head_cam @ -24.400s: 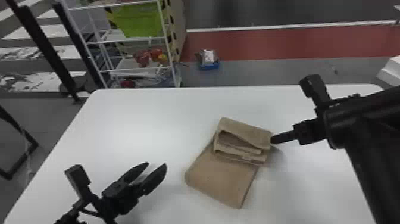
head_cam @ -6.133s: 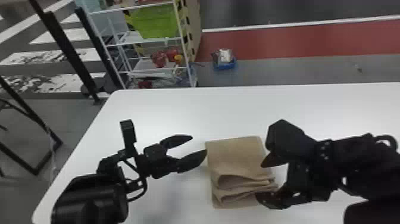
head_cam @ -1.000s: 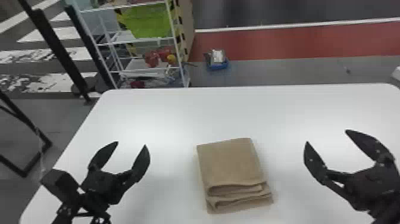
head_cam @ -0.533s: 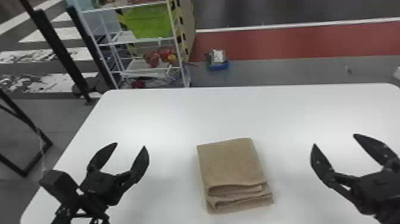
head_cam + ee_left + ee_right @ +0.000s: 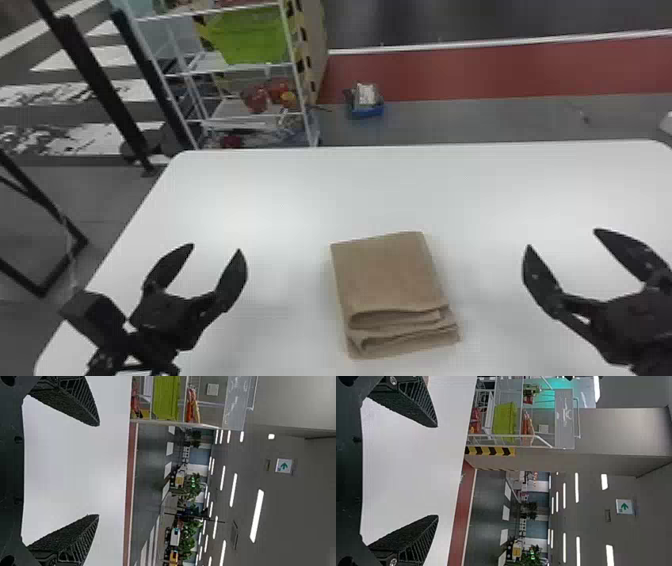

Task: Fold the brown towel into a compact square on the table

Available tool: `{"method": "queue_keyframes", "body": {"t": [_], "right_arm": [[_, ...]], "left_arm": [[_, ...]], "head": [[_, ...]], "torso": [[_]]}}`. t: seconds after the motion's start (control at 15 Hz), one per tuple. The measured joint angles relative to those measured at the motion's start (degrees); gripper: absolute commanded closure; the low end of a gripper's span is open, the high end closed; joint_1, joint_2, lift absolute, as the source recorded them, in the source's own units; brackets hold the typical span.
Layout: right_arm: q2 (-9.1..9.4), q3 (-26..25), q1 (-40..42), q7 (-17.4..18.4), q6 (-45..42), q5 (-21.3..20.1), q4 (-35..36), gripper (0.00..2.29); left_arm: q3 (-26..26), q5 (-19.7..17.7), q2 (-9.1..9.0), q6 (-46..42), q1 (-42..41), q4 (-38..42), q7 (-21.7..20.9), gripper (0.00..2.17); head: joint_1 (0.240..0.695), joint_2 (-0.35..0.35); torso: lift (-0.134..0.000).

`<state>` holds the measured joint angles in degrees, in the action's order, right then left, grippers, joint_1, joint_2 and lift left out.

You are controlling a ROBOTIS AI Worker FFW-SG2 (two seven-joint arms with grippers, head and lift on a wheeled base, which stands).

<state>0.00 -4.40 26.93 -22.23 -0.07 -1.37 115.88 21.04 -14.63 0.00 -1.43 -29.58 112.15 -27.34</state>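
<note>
Worktop (image 5: 300, 190): white, flat, with rounded far corners; it spreads beneath my left and right pincer and runs on past the tips of both.

Rack (image 5: 300, 75): white wire shelving, standing on the floor beyond the worktop, ahead of my left pincer and slightly to its right. Not part of the work.

Green bin (image 5: 250, 40): on the rack, likewise ahead of my left pincer.

Right pincer (image 5: 563, 238): mine; two black fingers spread wide, nothing between them, aimed forward over the worktop, well apart from the cloth.

Left pincer (image 5: 215, 247): mine; likewise spread and empty, a matching gap on its side of the cloth.

Brown towel (image 5: 385, 275): one, folded into a small stacked block, lying flat between my two pincers, touching neither. Outline slightly oblong, set a little askew. Handling, as I judge it: light, limp, soft, grippy rather than slippery, in no danger of breaking; its layers could slide or spring open if only the top one were caught.

Layered edge (image 5: 405, 335): the towel's near side, further back toward me than my pincer tips; folds loose, uneven, slightly gaping. Best hold, should tidying be wanted: every layer pinched together here, low down. The far side looks neat. Condition: I judge the folding all but complete; at most a light press or straightening remains.
</note>
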Motion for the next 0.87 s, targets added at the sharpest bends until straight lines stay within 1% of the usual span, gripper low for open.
{"method": "queue_keyframes", "body": {"t": [0.87], "right_arm": [[0.00, -0.03, 0.58, 0.43, -0.67, 0.14, 0.21, 0.07]], "left_arm": [[-0.27, -0.05, 0.00, -0.01, -0.21, 0.17, -0.43, 0.06]], "head": [[0.695, 0.182]], "torso": [[-0.134]]}}
